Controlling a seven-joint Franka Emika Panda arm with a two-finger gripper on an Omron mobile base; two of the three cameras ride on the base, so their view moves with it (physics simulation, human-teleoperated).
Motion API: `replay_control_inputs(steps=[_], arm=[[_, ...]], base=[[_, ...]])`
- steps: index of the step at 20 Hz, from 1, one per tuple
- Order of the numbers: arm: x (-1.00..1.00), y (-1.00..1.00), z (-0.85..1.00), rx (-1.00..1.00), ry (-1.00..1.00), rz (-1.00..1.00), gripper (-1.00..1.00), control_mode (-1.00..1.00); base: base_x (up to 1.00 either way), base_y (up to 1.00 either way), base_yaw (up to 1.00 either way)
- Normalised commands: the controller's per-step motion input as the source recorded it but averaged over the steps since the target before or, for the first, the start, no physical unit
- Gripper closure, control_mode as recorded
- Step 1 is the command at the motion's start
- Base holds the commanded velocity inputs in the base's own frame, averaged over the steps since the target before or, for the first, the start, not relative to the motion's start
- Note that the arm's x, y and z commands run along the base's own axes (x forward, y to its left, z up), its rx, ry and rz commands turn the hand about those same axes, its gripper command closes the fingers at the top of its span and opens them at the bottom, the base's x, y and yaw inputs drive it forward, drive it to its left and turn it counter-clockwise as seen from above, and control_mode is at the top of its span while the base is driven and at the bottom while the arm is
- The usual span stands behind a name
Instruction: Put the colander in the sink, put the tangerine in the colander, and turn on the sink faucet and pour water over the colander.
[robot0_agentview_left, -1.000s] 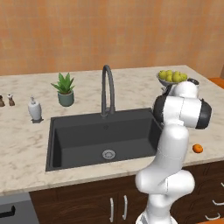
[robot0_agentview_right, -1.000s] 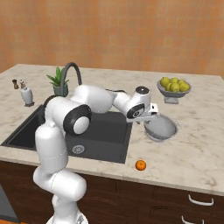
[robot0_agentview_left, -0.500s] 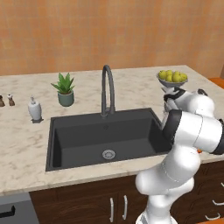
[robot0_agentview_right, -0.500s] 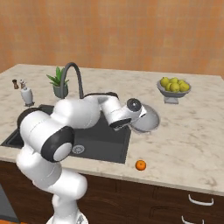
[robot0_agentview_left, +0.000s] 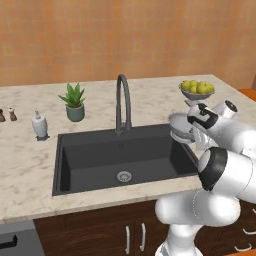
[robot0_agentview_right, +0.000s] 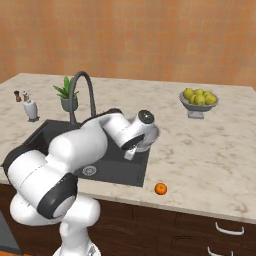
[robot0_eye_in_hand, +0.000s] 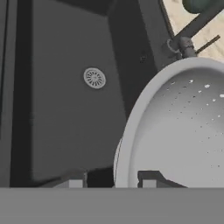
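Observation:
My gripper is shut on the rim of the silvery perforated colander, one finger on each side of its wall. The colander hangs tilted over the right edge of the dark grey sink, held by the gripper. From the right, the hand largely hides the colander above the sink. The tangerine lies on the counter near the front edge, right of the sink. The sink faucet arches behind the basin; no water runs. The sink lies below the hand, its drain visible.
A grey footed bowl of yellow-green fruit stands at the back right of the counter. A potted plant, a white soap dispenser and two small shakers stand left of the faucet. The marble counter's front edge runs just before the sink.
The arm has carried the colander leftward off the counter, from beside the sink to above the basin's right edge. The tangerine has stayed where it lay.

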Motion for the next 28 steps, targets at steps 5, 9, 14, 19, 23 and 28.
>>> replay_control_inputs(steps=[5,9,14,19,23,28], arm=[[-0.07,0.31,-0.18,-0.44,-0.02,0.64,1.00,-1.00],[0.15,0.40,-0.31,-0.07,0.00,0.40,1.00,-1.00],[0.36,0.28,-0.22,0.04,0.05,0.41,1.00,-1.00],[0.36,0.50,-0.34,-0.02,0.05,0.40,1.00,-1.00],[0.29,0.55,-0.45,0.00,0.00,0.35,1.00,-1.00],[0.01,0.26,-0.57,0.00,0.02,0.35,1.00,-1.00]], base=[[0.00,0.00,0.00],[0.00,0.00,0.00],[0.00,0.00,0.00],[0.00,0.00,0.00],[0.00,0.00,0.00],[0.00,0.00,0.00]])
